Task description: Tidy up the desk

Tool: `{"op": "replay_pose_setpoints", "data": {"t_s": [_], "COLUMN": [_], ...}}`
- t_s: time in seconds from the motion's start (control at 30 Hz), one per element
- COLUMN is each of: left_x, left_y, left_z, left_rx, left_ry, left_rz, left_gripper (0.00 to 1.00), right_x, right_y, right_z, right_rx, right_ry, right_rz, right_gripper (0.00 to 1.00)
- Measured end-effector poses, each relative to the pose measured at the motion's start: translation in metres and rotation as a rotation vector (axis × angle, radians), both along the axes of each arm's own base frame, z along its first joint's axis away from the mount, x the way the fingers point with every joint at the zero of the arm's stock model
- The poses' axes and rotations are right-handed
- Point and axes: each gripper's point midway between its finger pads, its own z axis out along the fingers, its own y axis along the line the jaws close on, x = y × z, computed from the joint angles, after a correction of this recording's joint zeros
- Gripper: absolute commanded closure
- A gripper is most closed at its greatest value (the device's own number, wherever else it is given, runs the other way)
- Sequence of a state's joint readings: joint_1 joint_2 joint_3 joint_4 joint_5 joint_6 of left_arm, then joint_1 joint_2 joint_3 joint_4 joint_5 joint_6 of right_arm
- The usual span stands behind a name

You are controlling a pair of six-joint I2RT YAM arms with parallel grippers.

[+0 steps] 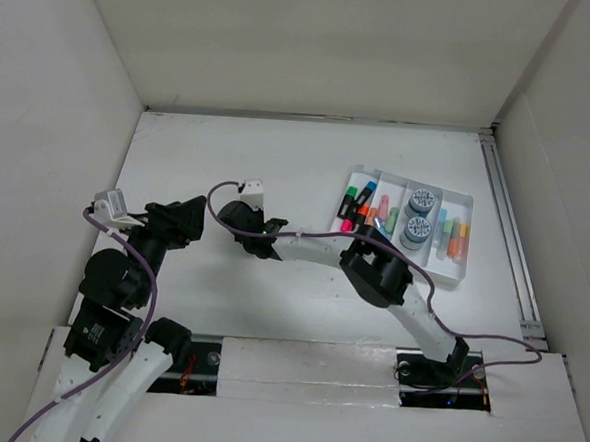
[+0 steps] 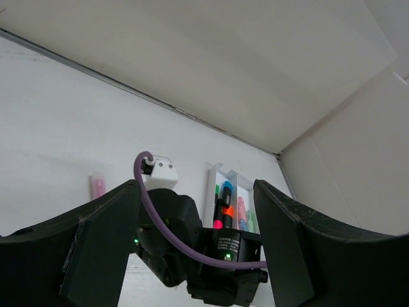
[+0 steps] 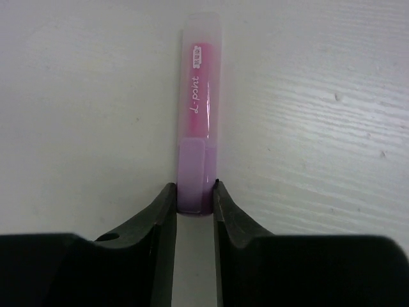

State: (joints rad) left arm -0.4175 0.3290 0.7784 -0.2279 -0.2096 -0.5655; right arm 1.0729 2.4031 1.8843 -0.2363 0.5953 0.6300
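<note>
The desk (image 1: 279, 160) is a white tabletop walled by white panels. A pink highlighter (image 3: 195, 115) lies flat on it and also shows in the left wrist view (image 2: 98, 185). My right gripper (image 3: 193, 192) is low over the desk, its jaws closed against both sides of the highlighter's pale cap end. In the top view the right gripper (image 1: 243, 220) hides the highlighter. My left gripper (image 2: 198, 256) is open and empty, held above the desk at the left (image 1: 188, 220), facing the right arm's wrist.
A white compartmented tray (image 1: 466, 206) sits at the right, holding several highlighters (image 1: 361, 207), two blue-grey rolls (image 1: 419, 216) and several small coloured pieces (image 1: 454, 236). A metal rail (image 1: 510, 234) runs along the desk's right edge.
</note>
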Motion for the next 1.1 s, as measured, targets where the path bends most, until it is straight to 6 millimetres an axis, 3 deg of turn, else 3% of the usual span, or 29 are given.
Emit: {"op": "replay_pose_setpoints", "data": {"t_s": [0.07, 0.17, 0.27, 0.37, 0.43, 0.5, 0.57, 0.63, 0.7, 0.77, 0.87, 1.1], "left_x": [0.0, -0.001, -0.001, -0.001, -0.001, -0.002, -0.002, -0.002, -0.003, -0.003, -0.003, -0.002], "left_y": [0.0, 0.0, 0.0, 0.0, -0.001, -0.003, -0.004, -0.005, -0.006, -0.007, -0.008, -0.009], "left_z": [0.0, 0.0, 0.001, 0.001, 0.002, 0.003, 0.004, 0.004, 0.004, 0.005, 0.004, 0.003], "left_rx": [0.0, -0.001, -0.001, -0.002, -0.002, -0.003, -0.004, -0.004, -0.003, -0.002, 0.001, 0.004], "left_ry": [0.0, -0.002, -0.003, -0.006, -0.008, -0.012, -0.016, -0.018, -0.02, -0.023, -0.022, -0.021], "left_rz": [0.0, 0.0, -0.001, -0.004, -0.011, -0.019, -0.027, -0.032, -0.038, -0.042, -0.048, -0.051], "left_gripper": [0.33, 0.33, 0.33, 0.33, 0.33, 0.33, 0.33, 0.33, 0.33, 0.33, 0.33, 0.33], "right_x": [-0.005, -0.02, -0.037, -0.033, -0.017, -0.002, 0.012, 0.014, 0.007, -0.003, -0.011, -0.008], "right_y": [-0.011, -0.042, -0.077, -0.121, -0.164, -0.218, -0.286, -0.35, -0.406, -0.443, -0.471, -0.501], "right_z": [0.0, 0.003, 0.024, 0.075, 0.123, 0.165, 0.193, 0.192, 0.171, 0.145, 0.121, 0.119], "right_rx": [0.005, 0.001, 0.054, 0.209, 0.358, 0.51, 0.66, 0.741, 0.786, 0.818, 0.866, 1.029], "right_ry": [-0.001, 0.015, 0.025, -0.009, -0.072, -0.154, -0.245, -0.307, -0.324, -0.297, -0.241, -0.191], "right_rz": [-0.009, -0.021, -0.025, -0.078, -0.165, -0.273, -0.396, -0.519, -0.629, -0.706, -0.758, -0.728], "right_gripper": [0.99, 0.99, 0.99, 0.99, 0.99, 0.99, 0.99, 0.99, 0.97, 0.97, 0.96, 0.93]}}
